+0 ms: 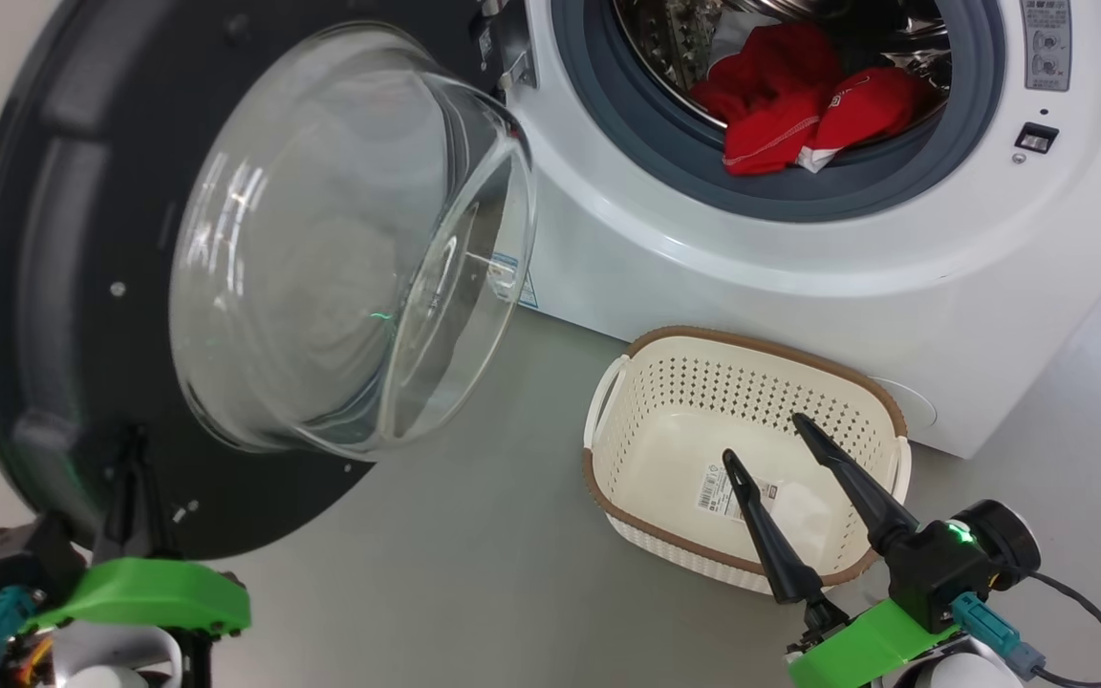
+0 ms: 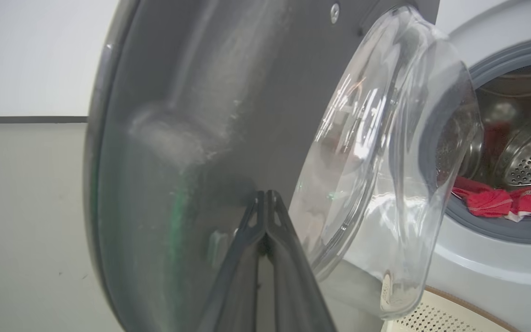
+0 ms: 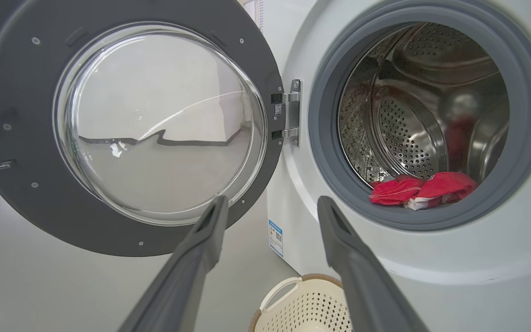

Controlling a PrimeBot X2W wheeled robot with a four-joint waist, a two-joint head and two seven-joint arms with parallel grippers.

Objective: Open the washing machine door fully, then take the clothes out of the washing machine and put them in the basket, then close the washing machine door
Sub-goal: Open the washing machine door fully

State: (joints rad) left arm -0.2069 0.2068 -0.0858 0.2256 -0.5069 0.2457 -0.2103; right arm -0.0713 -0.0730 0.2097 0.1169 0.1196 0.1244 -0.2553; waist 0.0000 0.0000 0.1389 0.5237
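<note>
The washing machine door (image 1: 53, 315) stands swung out to the left, its clear glass bowl (image 1: 340, 248) bulging toward me. My left gripper (image 1: 135, 478) is shut, with its tips against the door's (image 2: 191, 115) inner face near the lower rim and nothing between the left gripper's (image 2: 265, 196) fingers. Red clothes (image 1: 785, 96) with white trim lie at the front of the steel drum of the washing machine (image 1: 799, 277). On the floor before it sits the cream basket (image 1: 751, 336). My right gripper (image 1: 765, 440) hovers open above the basket. The right gripper (image 3: 272, 203) faces the clothes (image 3: 422, 189).
Grey floor runs between the door and the basket. A grey rubber ring (image 3: 325, 152) rims the drum mouth. The door hinge (image 3: 288, 115) sits at the left of the opening. A black cable (image 1: 1086, 612) trails from my right wrist.
</note>
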